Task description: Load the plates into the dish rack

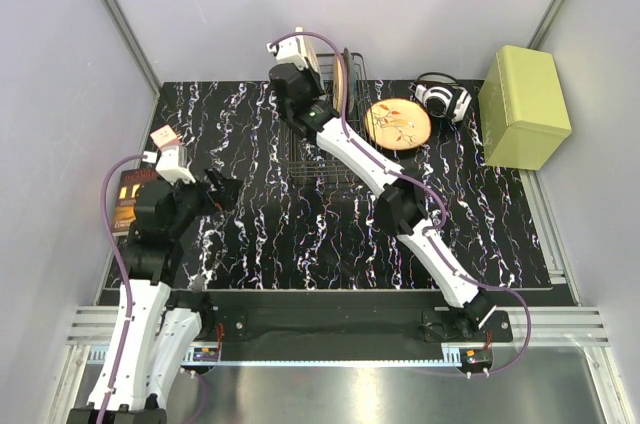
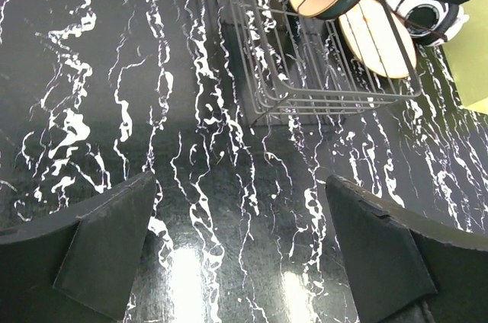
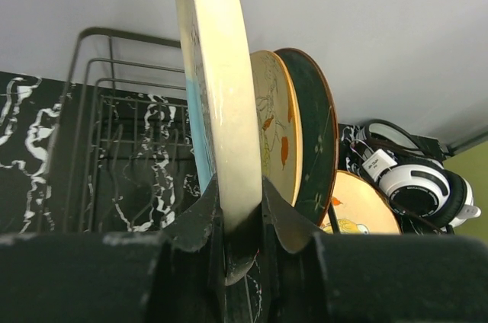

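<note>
My right gripper [image 3: 242,201] is shut on the rim of the cream plate [image 3: 221,94] with a light-blue segment, holding it upright on edge over the black wire dish rack [image 3: 99,110]. Beside it an orange patterned plate [image 3: 278,132] and the dark teal plate [image 3: 314,140] stand upright in the rack. The second orange plate [image 1: 397,124] lies flat on the table just right of the rack [image 1: 320,169]. From above, the right gripper [image 1: 303,84] is at the rack's far end. My left gripper [image 1: 225,191] is open and empty, high over the table [image 2: 242,247], well left of the rack [image 2: 305,71].
White-and-black headphones [image 1: 443,99] lie behind the flat orange plate. A yellow-green box [image 1: 524,106] stands at the back right. A dark book [image 1: 125,199] lies at the table's left edge under the left arm. Grey walls close in the back and sides.
</note>
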Robot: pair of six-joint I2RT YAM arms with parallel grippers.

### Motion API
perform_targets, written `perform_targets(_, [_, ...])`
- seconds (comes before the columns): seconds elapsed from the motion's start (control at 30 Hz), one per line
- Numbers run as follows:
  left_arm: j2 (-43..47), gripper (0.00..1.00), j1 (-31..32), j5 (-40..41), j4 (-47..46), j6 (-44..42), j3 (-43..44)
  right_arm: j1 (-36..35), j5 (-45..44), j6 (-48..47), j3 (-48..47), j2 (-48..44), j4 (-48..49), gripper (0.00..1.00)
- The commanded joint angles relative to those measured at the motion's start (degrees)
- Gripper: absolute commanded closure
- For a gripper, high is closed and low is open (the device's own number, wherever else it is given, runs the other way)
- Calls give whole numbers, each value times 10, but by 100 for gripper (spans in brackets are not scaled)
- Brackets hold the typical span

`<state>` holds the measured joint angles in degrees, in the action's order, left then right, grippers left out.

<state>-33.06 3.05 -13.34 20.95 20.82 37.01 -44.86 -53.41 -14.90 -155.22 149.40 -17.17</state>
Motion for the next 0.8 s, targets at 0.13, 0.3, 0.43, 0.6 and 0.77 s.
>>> perform_targets(0.13, [-1, 1, -11, 5, -16, 15, -9, 40, -22, 1, -24, -17, 90, 100])
perform_targets(0.3, [-3, 1, -20, 1, -21, 18, -12, 41, -10, 23, -2, -20, 69, 100])
perform_targets(0.43, [-3, 1, -23, 1, -22, 18, -16, 41, -5, 36, -1, -11, 52, 100])
perform_targets(0.6, [2, 1, -26, -2, -23, 12, -24, 41, -6, 44, -10, 2, 50, 100])
perform_targets(0.77, [-2, 1, -26, -5, -28, 19, -26, 35, -57, -94, -4, -8, 251, 100])
